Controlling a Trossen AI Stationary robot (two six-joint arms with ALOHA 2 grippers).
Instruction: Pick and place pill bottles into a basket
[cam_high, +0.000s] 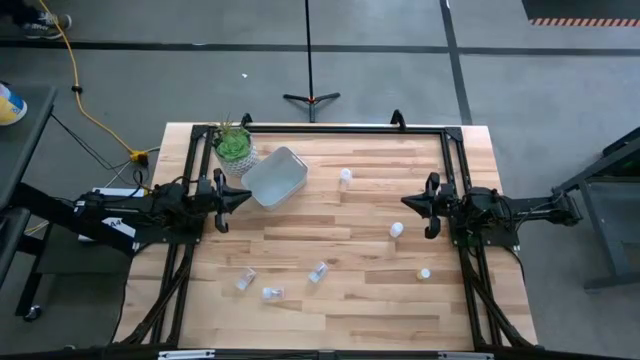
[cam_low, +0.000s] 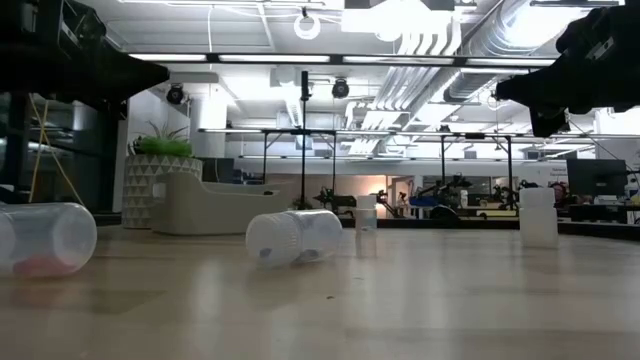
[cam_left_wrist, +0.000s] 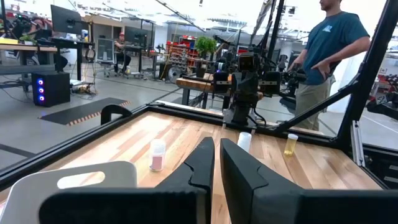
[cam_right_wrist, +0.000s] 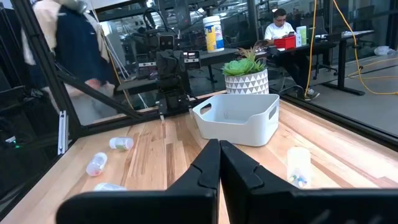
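Note:
The pale basket (cam_high: 275, 177) stands at the table's far left, beside a green plant in a pot (cam_high: 234, 146). Several small pill bottles are spread over the table. One stands upright near the far middle (cam_high: 345, 176) and one stands right of the middle (cam_high: 396, 230). A yellowish one (cam_high: 424, 273) stands at the near right. Three clear ones lie on their sides near the front (cam_high: 318, 271) (cam_high: 245, 279) (cam_high: 272, 293). My left gripper (cam_high: 247, 195) is slightly open and empty, held above the table beside the basket's near left corner. My right gripper (cam_high: 407, 202) is shut and empty, above the table at the right.
A black frame (cam_high: 320, 128) runs round the table's far and side edges. In the low view, two clear bottles lie on their sides close by (cam_low: 45, 238) (cam_low: 293, 237). A person (cam_left_wrist: 329, 56) stands beyond the table's right side.

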